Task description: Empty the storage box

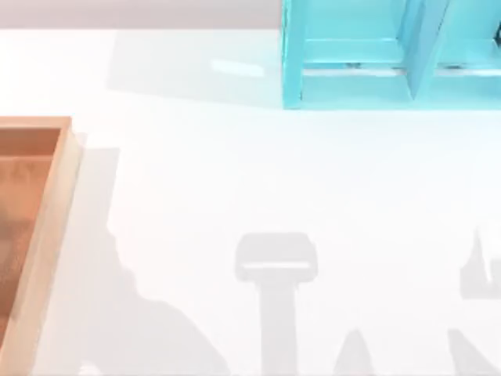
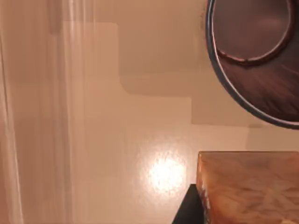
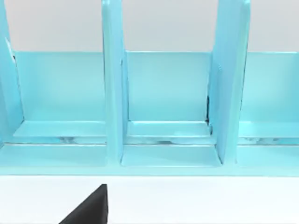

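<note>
The storage box point(image 1: 48, 235), with a light tan rim and an orange-brown floor, lies at the table's left edge, cut off by the top view's border. In the left wrist view, a round dark brown dish point(image 2: 261, 56) with a bluish rim rests on a tan surface that seems to be the box's floor, and a glossy wooden block is held in my left gripper above it. A dark part of my left gripper point(image 2: 187, 210) shows beside the block. A black part of my right gripper point(image 3: 88, 207) hangs over the white table, facing the shelf.
A turquoise-blue shelf unit point(image 1: 376, 55) with upright dividers point(image 3: 112, 84) stands at the back right of the white table point(image 1: 235, 180). Grey shadows of the arms fall across the table's front point(image 1: 275, 266).
</note>
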Action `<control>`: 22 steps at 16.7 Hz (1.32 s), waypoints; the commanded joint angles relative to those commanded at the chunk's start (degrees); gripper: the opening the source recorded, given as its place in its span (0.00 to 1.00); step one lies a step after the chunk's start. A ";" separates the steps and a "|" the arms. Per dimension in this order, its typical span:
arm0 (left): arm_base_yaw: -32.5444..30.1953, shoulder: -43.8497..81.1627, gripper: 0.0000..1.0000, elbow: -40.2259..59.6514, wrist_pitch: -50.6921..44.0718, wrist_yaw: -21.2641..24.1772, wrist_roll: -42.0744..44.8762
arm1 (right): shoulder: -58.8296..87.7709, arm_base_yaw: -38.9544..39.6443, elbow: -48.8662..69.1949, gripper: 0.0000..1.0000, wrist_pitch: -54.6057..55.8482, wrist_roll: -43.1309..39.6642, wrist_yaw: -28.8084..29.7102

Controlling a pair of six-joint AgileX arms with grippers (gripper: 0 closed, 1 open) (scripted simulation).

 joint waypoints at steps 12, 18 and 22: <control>0.11 -5.74 0.00 13.65 -24.24 0.42 -0.14 | 0.00 0.00 0.00 1.00 0.00 0.00 0.00; 0.18 -6.68 0.00 13.87 -29.36 1.41 0.60 | 0.00 0.00 0.00 1.00 0.00 0.00 0.00; -0.57 -6.30 0.00 13.47 -29.03 1.56 -0.08 | 0.00 0.00 0.00 1.00 0.00 0.00 0.00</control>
